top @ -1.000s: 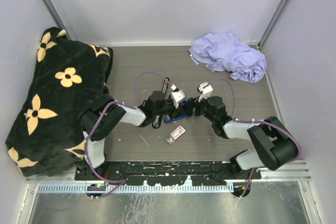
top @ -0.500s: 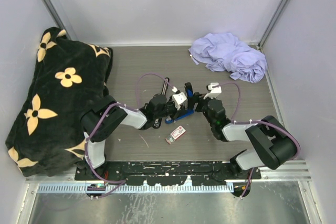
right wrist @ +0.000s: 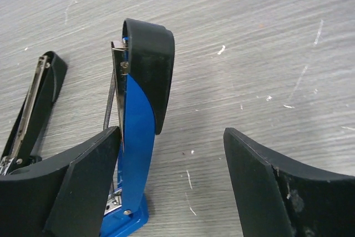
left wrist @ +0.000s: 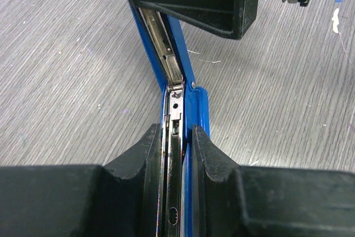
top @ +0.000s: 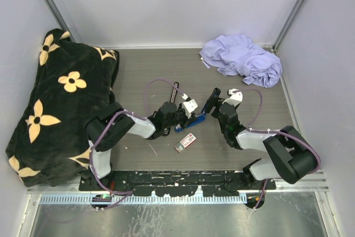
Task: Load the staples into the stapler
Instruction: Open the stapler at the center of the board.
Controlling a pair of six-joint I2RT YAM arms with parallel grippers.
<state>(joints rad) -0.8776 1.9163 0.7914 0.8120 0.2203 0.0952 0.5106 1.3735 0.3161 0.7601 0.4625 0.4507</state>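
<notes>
I find the left fingers (left wrist: 148, 145) pinching the blue stapler (left wrist: 188, 109) across its lower rail. The front of that rail is cut off by the bottom edge of the left wrist view. The stapler stands hinged open, its black-capped cover (right wrist: 145, 65) raised with a spring stretched alongside. I cannot tell whether the channel holds any staples.

The right fingers (right wrist: 244, 159) are spread wide. The cover stands in the gap, close against one finger, and I cannot confirm contact.

From above, both sets of fingertips reach out past the wrists.

The staples box (top: 187, 141) lies on the desk (top: 144, 76) at 6 o'clock from the stapler, apart from it and from both arms. Its label is too small to read.

A black stapler (right wrist: 33, 109) lies open nearby, its lower end hidden behind a finger.

A flowered blanket (top: 61, 98) is at 9 o'clock and a lavender cloth (top: 241, 59) at 1 o'clock.
</notes>
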